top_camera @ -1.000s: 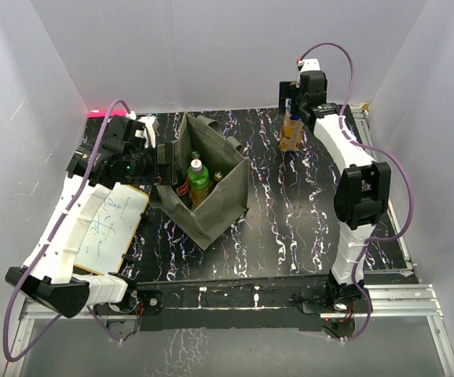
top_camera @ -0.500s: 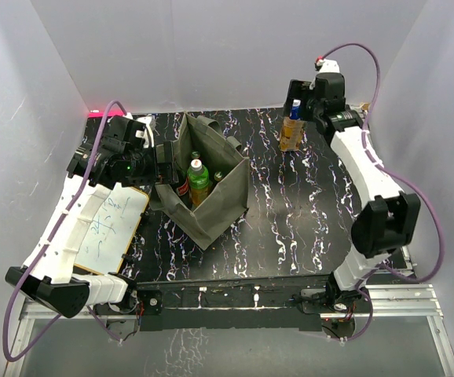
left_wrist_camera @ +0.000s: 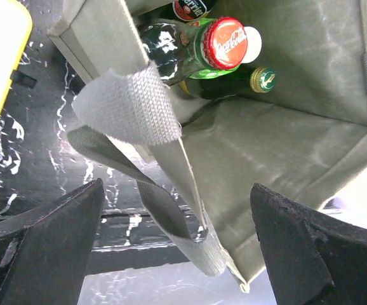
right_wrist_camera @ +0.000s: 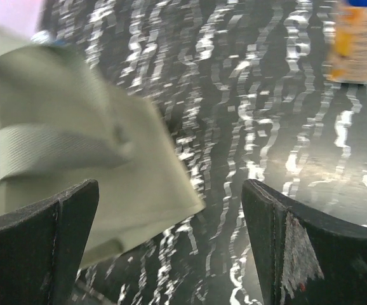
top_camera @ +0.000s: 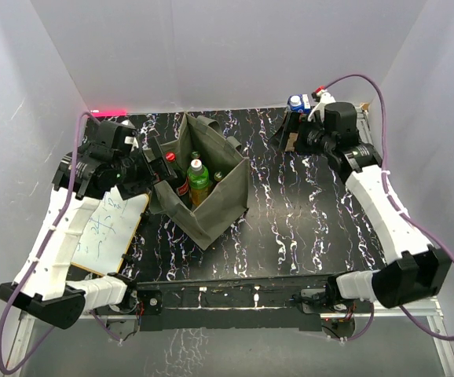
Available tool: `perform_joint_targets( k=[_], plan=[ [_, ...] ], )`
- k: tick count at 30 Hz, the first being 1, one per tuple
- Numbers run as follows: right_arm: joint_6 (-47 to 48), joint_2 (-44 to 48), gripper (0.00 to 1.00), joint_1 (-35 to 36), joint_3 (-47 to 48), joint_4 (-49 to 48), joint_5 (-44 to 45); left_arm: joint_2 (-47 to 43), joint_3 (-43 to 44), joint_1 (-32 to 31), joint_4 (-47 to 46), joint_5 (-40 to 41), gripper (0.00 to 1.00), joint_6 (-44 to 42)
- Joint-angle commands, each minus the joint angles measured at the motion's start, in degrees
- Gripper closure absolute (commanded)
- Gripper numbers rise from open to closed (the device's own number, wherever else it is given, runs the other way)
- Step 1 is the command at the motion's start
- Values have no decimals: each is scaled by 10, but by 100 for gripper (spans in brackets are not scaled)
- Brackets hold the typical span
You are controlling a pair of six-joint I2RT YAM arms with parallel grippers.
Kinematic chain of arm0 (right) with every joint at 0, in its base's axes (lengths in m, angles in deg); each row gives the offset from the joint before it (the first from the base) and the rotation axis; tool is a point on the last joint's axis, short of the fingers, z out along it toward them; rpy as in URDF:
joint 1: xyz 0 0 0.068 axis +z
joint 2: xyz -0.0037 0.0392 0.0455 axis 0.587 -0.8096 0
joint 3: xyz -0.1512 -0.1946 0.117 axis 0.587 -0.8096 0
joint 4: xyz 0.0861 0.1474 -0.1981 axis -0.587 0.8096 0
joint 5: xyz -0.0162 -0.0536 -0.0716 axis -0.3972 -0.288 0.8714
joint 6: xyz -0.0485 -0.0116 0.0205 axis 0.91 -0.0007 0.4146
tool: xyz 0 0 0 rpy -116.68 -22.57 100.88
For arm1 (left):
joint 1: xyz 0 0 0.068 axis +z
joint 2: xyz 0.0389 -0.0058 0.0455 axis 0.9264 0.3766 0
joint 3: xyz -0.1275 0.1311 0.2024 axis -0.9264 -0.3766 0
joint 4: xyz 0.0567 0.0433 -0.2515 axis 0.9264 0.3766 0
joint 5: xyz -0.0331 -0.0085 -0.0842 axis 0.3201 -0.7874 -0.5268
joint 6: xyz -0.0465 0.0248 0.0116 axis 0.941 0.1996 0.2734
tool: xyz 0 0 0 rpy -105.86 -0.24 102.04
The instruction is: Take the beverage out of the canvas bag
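Note:
The olive-grey canvas bag [top_camera: 219, 200] stands open at the table's middle. Inside stand a green bottle with a white cap [top_camera: 198, 179], a cola bottle with a red cap [top_camera: 170, 157] and dark bottles. My left gripper [top_camera: 158, 165] is open at the bag's left rim. In the left wrist view the gripper [left_wrist_camera: 177, 254] straddles the bag wall [left_wrist_camera: 285, 146] and a strap handle [left_wrist_camera: 126, 105], below the red cap [left_wrist_camera: 228, 44]. An orange carton with a blue top and white cap [top_camera: 295, 103] stands at the back right. My right gripper [top_camera: 290, 132] is open and empty beside it.
A white board with a yellow edge [top_camera: 105, 228] lies under the left arm. In the blurred right wrist view, the bag [right_wrist_camera: 63, 165] is at left, the orange carton [right_wrist_camera: 361, 44] at upper right, and the open gripper [right_wrist_camera: 171, 254] is above black marbled table.
My right gripper has moved away from the orange carton, which stays standing, and has swung down and turned toward the bag. My left arm has shifted slightly at the bag's left rim.

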Motion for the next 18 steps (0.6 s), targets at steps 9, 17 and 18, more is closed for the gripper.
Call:
perform_joint_targets(
  k=[9,17,18],
  plan=[
    [48,73,9,211,80,-28,-117,-60,-41,0,15,-28,18,127],
    [129,16,23,316,77,-140,-92,-72,-74,0,5,-54,32,124],
    [144,7,25,323,69,-158,-98,-72,-76,0,6,-56,34,119]
  ],
)
